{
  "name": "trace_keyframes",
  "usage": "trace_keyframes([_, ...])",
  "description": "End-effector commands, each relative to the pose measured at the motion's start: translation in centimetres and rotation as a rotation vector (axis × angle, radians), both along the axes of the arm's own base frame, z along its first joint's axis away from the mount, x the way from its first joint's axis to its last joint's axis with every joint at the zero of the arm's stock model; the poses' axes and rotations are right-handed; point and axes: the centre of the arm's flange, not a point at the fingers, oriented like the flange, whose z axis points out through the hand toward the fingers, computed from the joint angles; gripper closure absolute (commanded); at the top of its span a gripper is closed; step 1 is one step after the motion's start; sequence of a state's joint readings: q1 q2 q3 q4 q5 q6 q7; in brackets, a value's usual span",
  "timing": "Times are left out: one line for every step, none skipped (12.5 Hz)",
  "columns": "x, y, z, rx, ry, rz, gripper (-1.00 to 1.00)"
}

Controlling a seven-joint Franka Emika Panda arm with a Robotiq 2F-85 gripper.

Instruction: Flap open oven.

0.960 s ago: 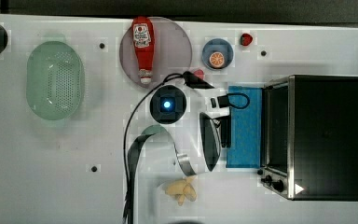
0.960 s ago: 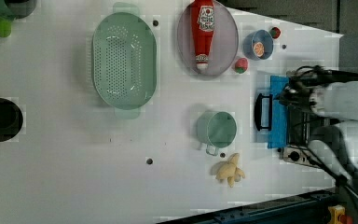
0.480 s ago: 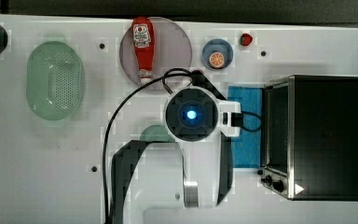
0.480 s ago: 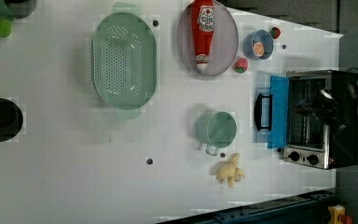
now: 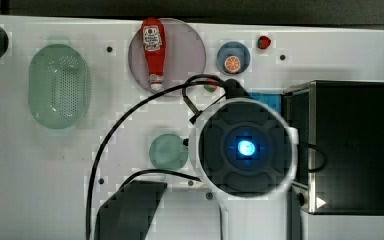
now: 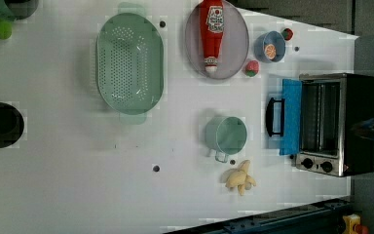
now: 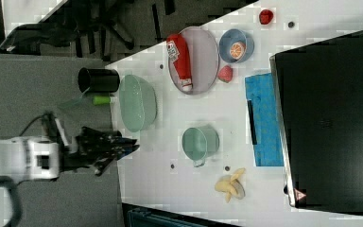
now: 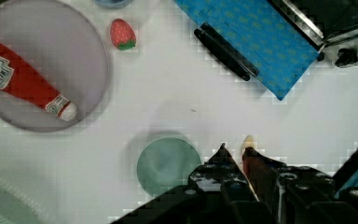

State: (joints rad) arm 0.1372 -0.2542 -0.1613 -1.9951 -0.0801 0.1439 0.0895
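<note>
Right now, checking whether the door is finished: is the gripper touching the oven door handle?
Apart. In the wrist view, bare white table separates the gripper from the handle on the flapped-down oven door.

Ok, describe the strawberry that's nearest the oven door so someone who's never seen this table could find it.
Start at the oven, whose blue door lies flapped open on the white table. Beyond the door's far end sits a big round plate with a ketchup bottle. The strawberry lies at that plate's rim, unlike the other one beside the blue bowl.

White arm [image 5: 245,210] — black cables, round dark cap with blue light — black hand [image 8: 233,150]
</note>
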Motion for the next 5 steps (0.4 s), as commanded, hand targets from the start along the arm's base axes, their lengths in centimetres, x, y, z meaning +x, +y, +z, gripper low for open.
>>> trace_keyframes([0.08,-0.74,1.78,0.008,0.025,-0.073,0.65])
trace_keyframes([0.08,-0.59,2.06,0.009,0.018,-0.070,0.65])
trace_keyframes([0.10,-0.43,2.06,0.008,0.019,-0.067,0.65])
trace_keyframes([0.15,-0.37,1.99,0.010,0.019,-0.067,0.65])
trace_keyframes([0.17,-0.41,2.03,0.011,0.018,-0.064,0.65])
